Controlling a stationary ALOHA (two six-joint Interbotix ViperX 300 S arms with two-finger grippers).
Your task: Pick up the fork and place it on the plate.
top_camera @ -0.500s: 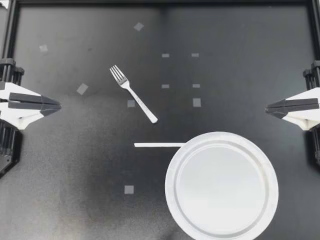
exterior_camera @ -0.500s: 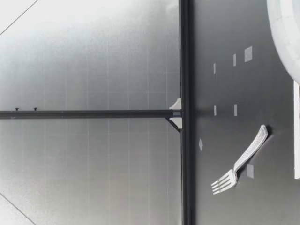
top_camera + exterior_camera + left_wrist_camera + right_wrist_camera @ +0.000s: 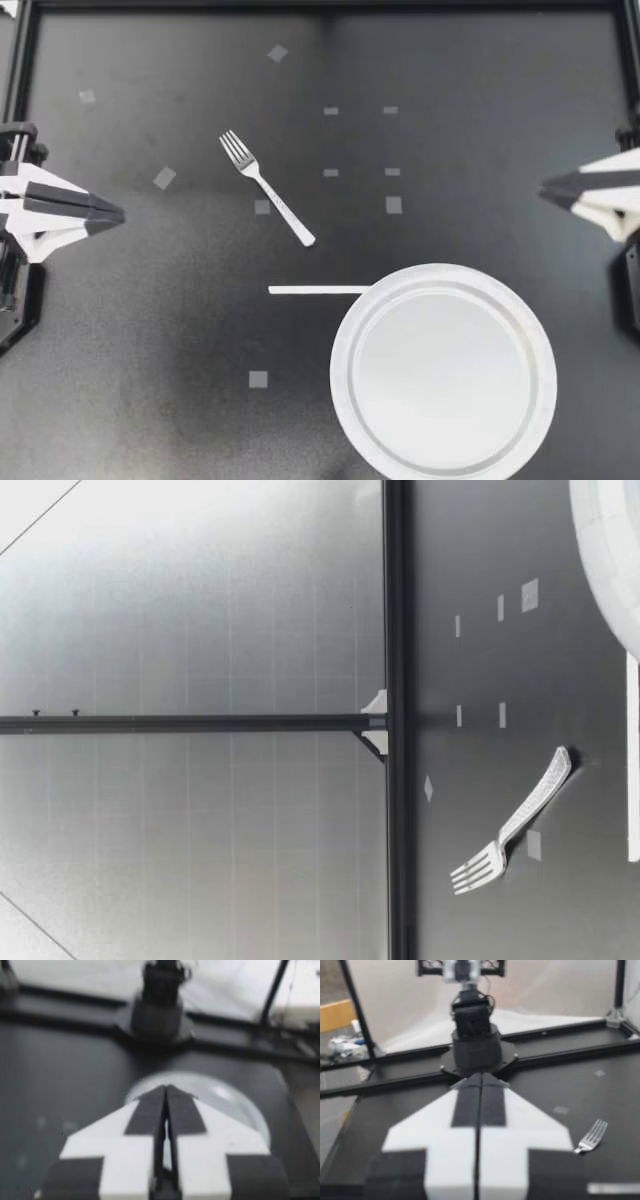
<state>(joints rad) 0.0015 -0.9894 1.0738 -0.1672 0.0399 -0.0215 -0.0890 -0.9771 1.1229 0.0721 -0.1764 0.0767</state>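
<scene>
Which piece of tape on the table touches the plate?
The long white strip, whose end meets the plate at its rim; the others are small squares lying clear of it.

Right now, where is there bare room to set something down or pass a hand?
The white round paper plate is bare inside. Open black table lies between my left tool and the thin white strip, and between the small grey tape squares and my right tool. Tightest: among silver metal fork, strip and plate rim.
</scene>
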